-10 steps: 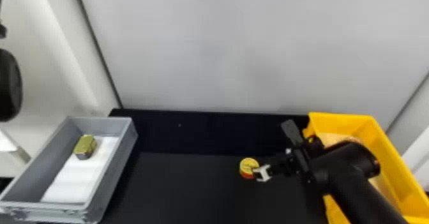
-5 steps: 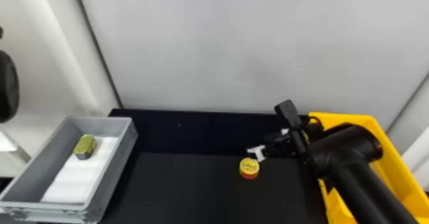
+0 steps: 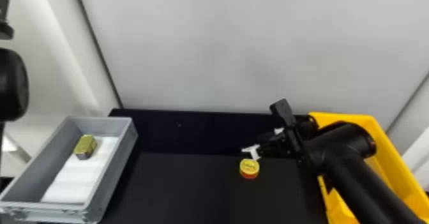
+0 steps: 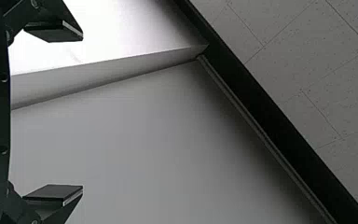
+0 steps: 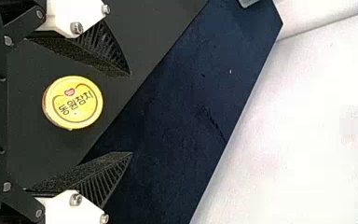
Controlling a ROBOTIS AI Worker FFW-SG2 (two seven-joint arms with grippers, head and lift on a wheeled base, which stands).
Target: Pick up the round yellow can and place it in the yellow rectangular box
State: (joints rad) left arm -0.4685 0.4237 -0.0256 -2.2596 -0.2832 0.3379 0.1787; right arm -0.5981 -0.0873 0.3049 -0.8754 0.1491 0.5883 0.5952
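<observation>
One round yellow can (image 3: 249, 168) sits on the black surface (image 3: 178, 188), lower right of centre. Right pincer (image 5: 131, 113) is spread, nothing pinched. Imo if it shuts too high or off-centre, it'll just skid the can or grab air. Yellow box (image 3: 387, 153) is lower right, half behind the arm (image 3: 348, 172), contents can't tell; grey bin (image 3: 123, 158), lower left, holds a gold tin (image 3: 85, 146) on white lining (image 3: 76, 178).

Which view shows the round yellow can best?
Right wrist view: the can is large, lid unobstructed between the open fingers. Head view: smaller, yellow lid and red lower side. Left wrist view faces wall and ceiling.
</observation>
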